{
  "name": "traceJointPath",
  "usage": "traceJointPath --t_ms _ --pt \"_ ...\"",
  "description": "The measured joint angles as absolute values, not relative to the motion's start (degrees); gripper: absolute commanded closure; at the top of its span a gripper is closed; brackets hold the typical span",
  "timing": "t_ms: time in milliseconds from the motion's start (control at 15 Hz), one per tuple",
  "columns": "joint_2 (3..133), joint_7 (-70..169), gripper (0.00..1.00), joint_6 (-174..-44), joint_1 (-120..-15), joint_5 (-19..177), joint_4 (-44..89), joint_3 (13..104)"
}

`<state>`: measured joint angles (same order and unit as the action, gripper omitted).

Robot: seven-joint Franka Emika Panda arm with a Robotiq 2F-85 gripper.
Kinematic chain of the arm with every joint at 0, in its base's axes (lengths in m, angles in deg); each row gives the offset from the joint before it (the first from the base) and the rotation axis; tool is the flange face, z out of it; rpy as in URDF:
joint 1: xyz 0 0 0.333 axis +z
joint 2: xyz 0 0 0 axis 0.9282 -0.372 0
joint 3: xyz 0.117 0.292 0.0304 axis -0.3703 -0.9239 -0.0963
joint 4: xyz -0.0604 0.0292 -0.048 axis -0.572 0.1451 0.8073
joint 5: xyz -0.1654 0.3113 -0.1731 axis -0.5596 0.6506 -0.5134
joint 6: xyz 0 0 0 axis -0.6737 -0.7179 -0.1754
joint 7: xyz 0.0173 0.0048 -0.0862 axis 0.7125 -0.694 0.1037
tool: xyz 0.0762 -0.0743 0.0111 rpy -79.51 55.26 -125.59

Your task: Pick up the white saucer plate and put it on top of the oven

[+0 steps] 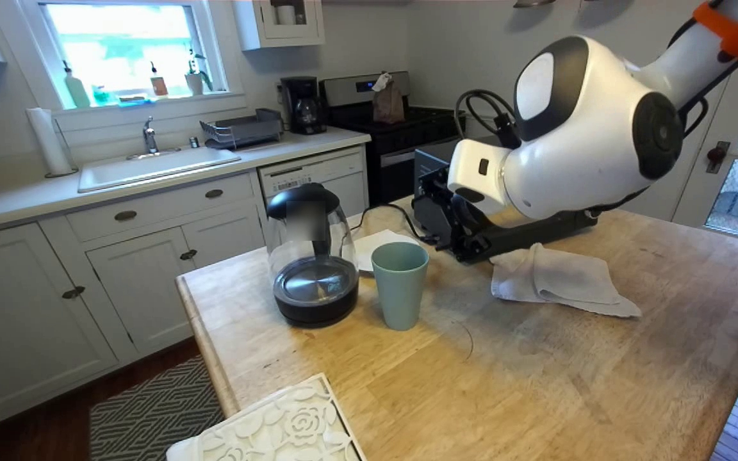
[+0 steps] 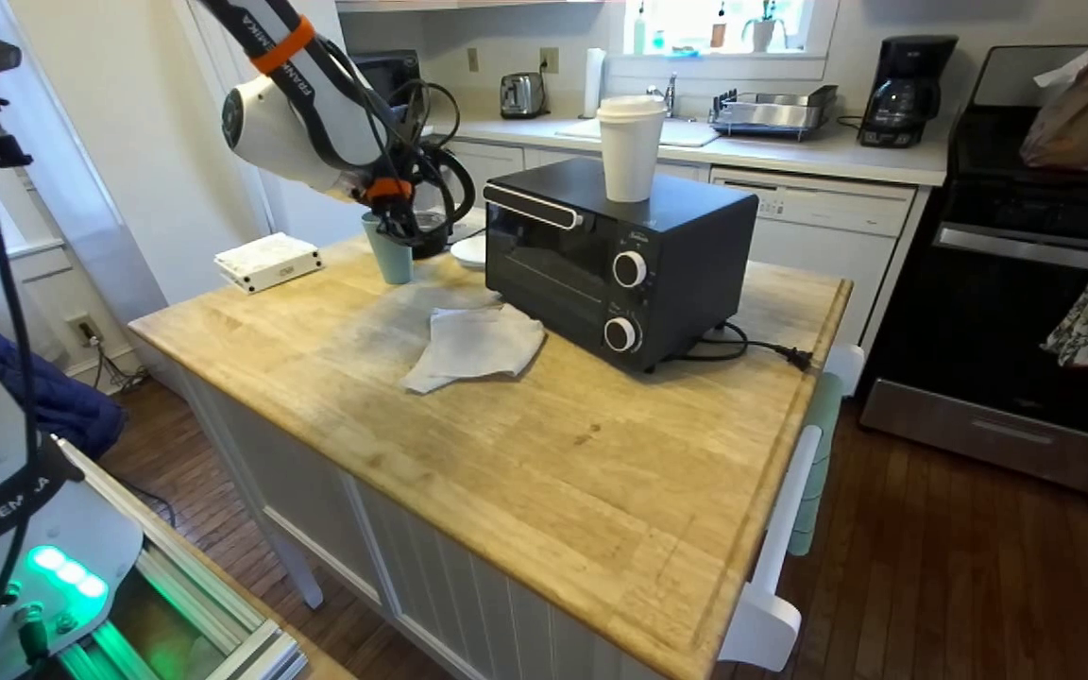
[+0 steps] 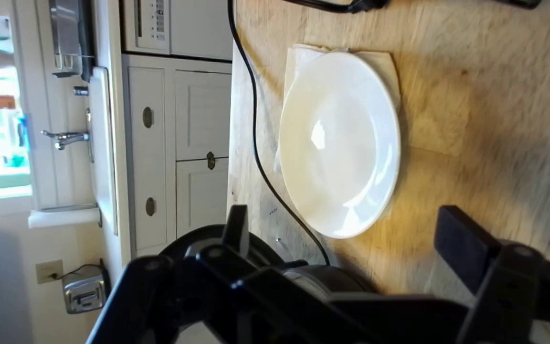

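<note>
In an exterior view, left to right: a flat white box (image 2: pixel 265 261) with a raised flower pattern lies on the wooden surface (image 2: pixel 601 463); next stands a teal cup (image 2: pixel 390 255); near it is the pincer (image 3: pixel 349 239), borne by the robot arm (image 2: pixel 303 104); behind the pincer shows a glass kettle (image 2: pixel 432 246) with a black base. The white plate (image 3: pixel 339 143) follows, on the surface between the kettle and the black oven (image 2: pixel 563 269), which partly hides it. A folded pale cloth (image 2: pixel 478 345) lies in front of the oven. The oven, with 2 white knobs (image 2: pixel 630 269), carries an upright, lidded paper cup (image 2: pixel 630 151); a black cord (image 2: pixel 738 345) with a plug (image 2: pixel 797 357) lies just beside the oven. At the far right stands the stove (image 2: pixel 988 302), bearing a brown paper bag (image 2: pixel 1076 113).

In the wrist view, left to right: a thin cable (image 3: pixel 255 119) curves past the plate; the plate lies over a pale napkin (image 3: pixel 387 64), beyond the tips of the pincer's 2 fingers (image 3: pixel 463 248), which stand wide apart.
</note>
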<state>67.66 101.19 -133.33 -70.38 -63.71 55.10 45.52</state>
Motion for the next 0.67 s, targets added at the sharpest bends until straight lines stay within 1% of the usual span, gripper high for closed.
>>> traceJointPath --t_ms 200,333,467,600,667 --pt "64.43 101.6 0.0 -129.22 -71.76 -62.53 55.1 43.33" --pt "63.09 101.62 0.05 -127.4 -71.73 -62.21 55.06 42.61" --pt "62.19 101.63 0.06 -126.28 -71.68 -62.14 54.79 42.13" --pt "61.31 101.62 0.0 -126.14 -71.77 -62.14 54.21 42.16" --pt "60.88 101.62 0.01 -126.14 -71.91 -62.14 53.94 42.23"
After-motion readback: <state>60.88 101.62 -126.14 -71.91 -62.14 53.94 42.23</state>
